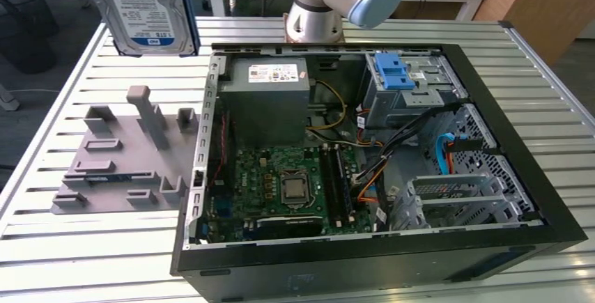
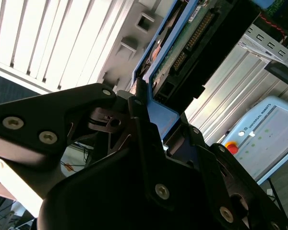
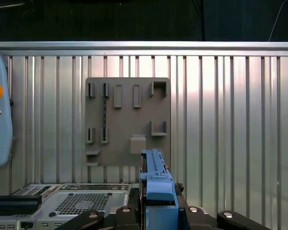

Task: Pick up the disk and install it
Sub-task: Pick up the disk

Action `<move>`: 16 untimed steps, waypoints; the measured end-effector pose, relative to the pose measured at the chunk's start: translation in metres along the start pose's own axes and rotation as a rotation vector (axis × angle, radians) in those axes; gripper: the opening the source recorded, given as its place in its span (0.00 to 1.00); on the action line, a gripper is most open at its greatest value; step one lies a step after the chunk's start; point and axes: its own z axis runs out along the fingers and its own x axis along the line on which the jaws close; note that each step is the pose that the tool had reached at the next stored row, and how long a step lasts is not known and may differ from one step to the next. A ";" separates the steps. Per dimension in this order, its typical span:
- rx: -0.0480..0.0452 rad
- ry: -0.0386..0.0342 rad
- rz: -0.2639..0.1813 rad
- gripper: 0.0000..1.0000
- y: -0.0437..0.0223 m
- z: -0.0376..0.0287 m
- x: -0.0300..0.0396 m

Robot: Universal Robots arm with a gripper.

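Observation:
The disk [image 1: 149,7] hangs upright in the air above the slatted table's far corner, on the exterior view's left, its blue-and-white label facing the camera and blue rails along its sides. In the second wrist view my gripper [image 2: 149,112] is shut on the disk [image 2: 182,45], black fingers [image 2: 139,124] clamping one blue rail, with the green circuit-board underside showing. The first wrist view shows the disk [image 3: 156,179] edge-on, rising from between the gripper [image 3: 158,213] fingers. The open computer case [image 1: 520,157] lies to the exterior view's right of the disk.
A grey slotted holder plate [image 1: 125,157] lies on the table beside the case. Inside the case are a grey power-supply box [image 1: 267,97], a motherboard [image 1: 288,188] and a drive cage with a blue latch [image 1: 395,73]. The arm's base [image 1: 316,10] stands behind. A pendant [image 3: 0,124] lies nearby.

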 end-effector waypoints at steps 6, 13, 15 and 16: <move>0.0000 0.0000 0.000 0.36 -0.0022 0.0000 0.0000; 0.0000 0.0000 0.000 0.36 -0.0050 0.0000 -0.0001; 0.0000 0.0000 0.000 0.36 -0.0057 0.0000 -0.0001; 0.0000 -0.0001 0.000 0.36 -0.0061 0.0000 -0.0001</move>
